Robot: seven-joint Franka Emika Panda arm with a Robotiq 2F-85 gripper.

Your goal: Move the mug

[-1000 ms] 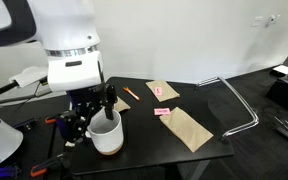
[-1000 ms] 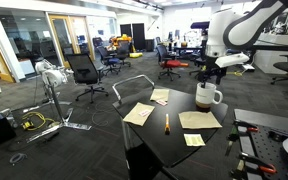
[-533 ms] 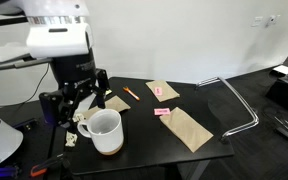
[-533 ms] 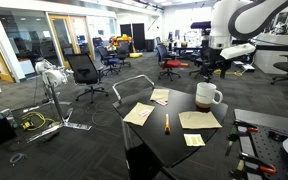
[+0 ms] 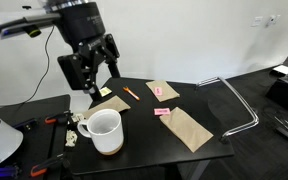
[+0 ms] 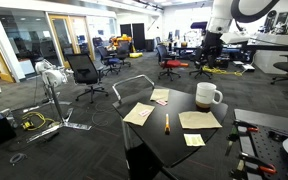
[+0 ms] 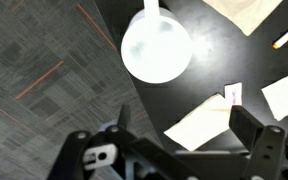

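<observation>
The large white mug [image 5: 104, 130] stands upright near the edge of the black table [image 5: 149, 143]. It also shows in an exterior view [image 6: 208, 96], handle to one side. In the wrist view I see it from straight above [image 7: 156, 45], empty inside. My gripper [image 5: 92, 82] hangs well above the mug, open and empty. It appears high over the table's far side in an exterior view [image 6: 212, 55]. In the wrist view its two dark fingers [image 7: 170, 150] spread wide, with only table and paper between them.
Brown paper pieces [image 5: 189, 128] [image 5: 162, 90] lie on the table with a pink note [image 5: 162, 112] and an orange pencil [image 5: 129, 93]. A bare metal rail is fixed to the table's edge. Office chairs [image 6: 84, 70] stand further off.
My gripper was down around the mug, then rose straight up away from it. The mug stays on the table where it was let go.
</observation>
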